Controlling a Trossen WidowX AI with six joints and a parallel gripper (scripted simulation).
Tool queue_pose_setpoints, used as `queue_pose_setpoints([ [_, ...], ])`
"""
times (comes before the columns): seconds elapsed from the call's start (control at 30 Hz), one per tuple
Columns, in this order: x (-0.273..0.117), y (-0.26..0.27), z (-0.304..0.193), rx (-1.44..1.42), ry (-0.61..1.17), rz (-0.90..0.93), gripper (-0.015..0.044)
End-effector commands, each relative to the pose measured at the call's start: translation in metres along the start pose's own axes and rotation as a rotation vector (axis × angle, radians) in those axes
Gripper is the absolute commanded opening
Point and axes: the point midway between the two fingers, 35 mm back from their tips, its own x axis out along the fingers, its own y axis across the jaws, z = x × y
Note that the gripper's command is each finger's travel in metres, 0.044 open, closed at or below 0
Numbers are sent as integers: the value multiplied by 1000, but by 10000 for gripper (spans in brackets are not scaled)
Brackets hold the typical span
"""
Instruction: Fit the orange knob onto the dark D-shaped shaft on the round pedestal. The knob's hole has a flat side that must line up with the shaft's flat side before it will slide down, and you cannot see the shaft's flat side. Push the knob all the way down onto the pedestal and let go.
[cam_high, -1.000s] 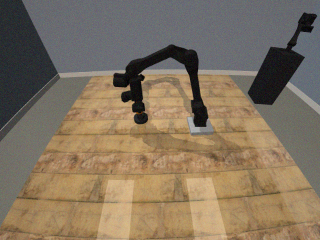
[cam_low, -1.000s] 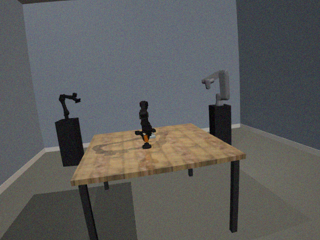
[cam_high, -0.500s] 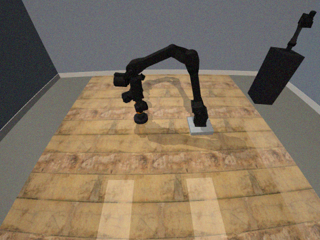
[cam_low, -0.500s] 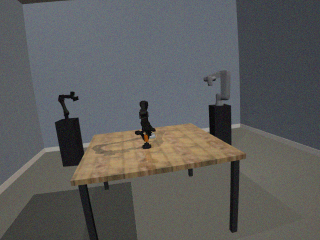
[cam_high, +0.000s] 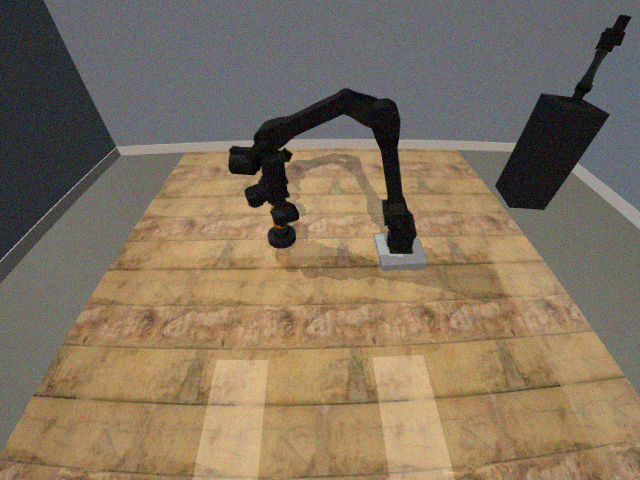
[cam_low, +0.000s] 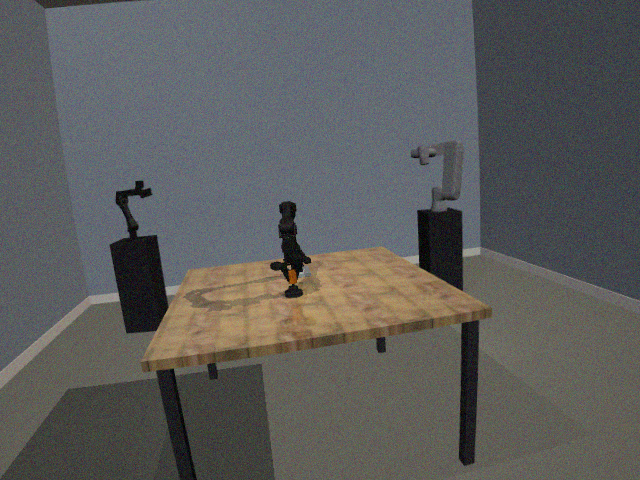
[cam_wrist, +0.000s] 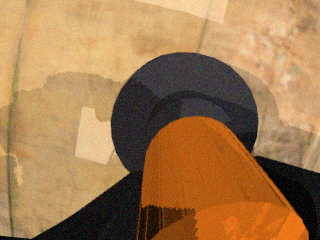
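Observation:
The orange knob (cam_high: 279, 225) (cam_low: 292, 277) (cam_wrist: 200, 160) is upright over the dark round pedestal (cam_high: 281, 240) (cam_low: 293, 293) (cam_wrist: 185, 70). My gripper (cam_high: 279, 215) (cam_low: 292, 274) (cam_wrist: 198, 175) is shut on the knob, with a black finger on each side of it in the wrist view. The knob's lower end is over the pedestal's raised middle; in the exterior view a short dark part shows between the orange and the wide base. The D-shaped shaft cannot be made out, nor can the hole or either flat side. Whether the knob touches the pedestal is unclear.
My arm's base stands on a light grey plate (cam_high: 403, 262) on the wooden table (cam_high: 320, 377) (cam_low: 356, 304). Off the table stand a black plinth with a dark arm (cam_high: 550, 155) (cam_low: 138, 284) and another plinth (cam_low: 439, 242) with a pale arm (cam_low: 452, 170).

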Motion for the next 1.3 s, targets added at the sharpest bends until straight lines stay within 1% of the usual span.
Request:
queue_pose_setpoints([
  [0.0, 0, 0, 2, -6, -5, 1, 0],
  [0.37, -4, -2, 4, -15, -5, 1, 0],
  [0.6, -6, -4, 7, -216, -5, 0, 0],
  [1.27, -3, -1, 2, -216, -5, 0, 0],
])
